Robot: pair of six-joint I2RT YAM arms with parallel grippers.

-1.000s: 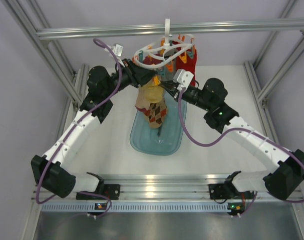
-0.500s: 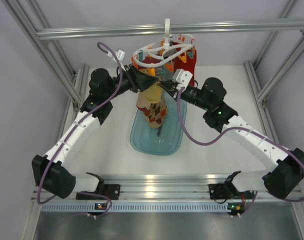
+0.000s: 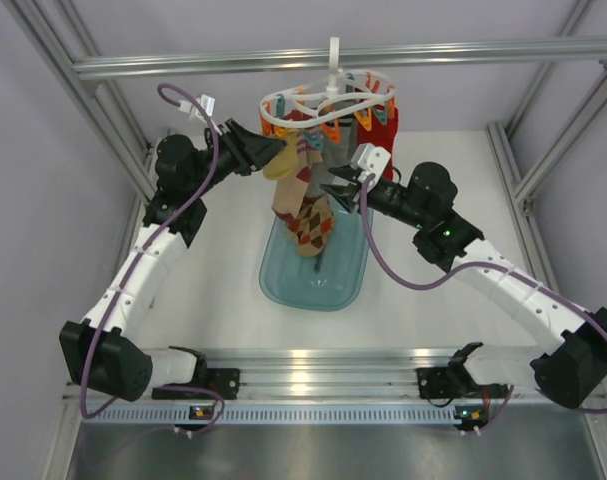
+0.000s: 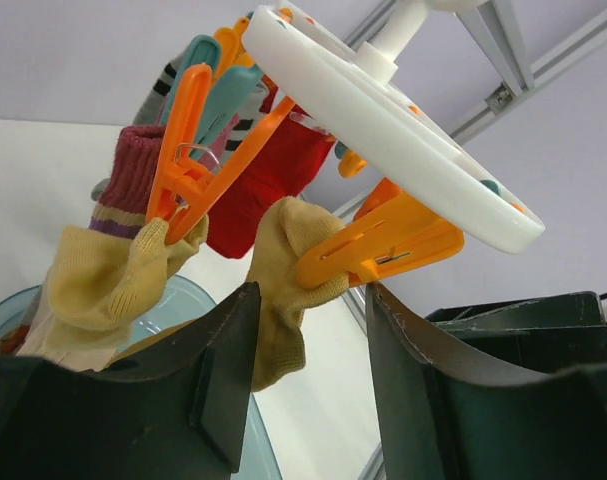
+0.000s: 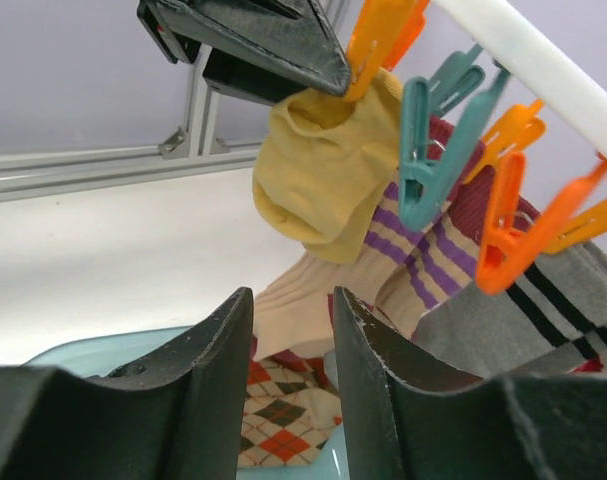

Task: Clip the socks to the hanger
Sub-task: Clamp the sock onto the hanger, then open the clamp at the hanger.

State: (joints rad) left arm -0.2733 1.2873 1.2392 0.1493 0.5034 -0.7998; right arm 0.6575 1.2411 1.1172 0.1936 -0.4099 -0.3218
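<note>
The white round hanger [image 3: 328,100] hangs from the top bar, with orange and teal clips. In the left wrist view an orange clip [image 4: 378,250] on the hanger ring [image 4: 383,110] is shut on a mustard sock [image 4: 283,290]. My left gripper [image 4: 311,295] is open just below that clip and holds nothing. A second orange clip [image 4: 188,150] holds the same mustard sock [image 4: 113,270] in front of a red sock [image 4: 268,170]. My right gripper [image 5: 291,300] is open and empty below the mustard sock [image 5: 323,170]. A purple-striped sock [image 5: 423,250] and an argyle sock [image 5: 293,400] hang behind it.
A translucent blue tray [image 3: 283,285] lies on the table under the hanging socks. The aluminium frame bar [image 3: 183,65] crosses above the hanger. A grey striped sock [image 5: 513,310] hangs at the right, near a teal clip [image 5: 423,150]. Both arms reach in close below the hanger.
My left arm has drawn back to the left, away from the hanger's middle. My right gripper has backed off a little, down and right. The mustard sock hangs from its clip.
</note>
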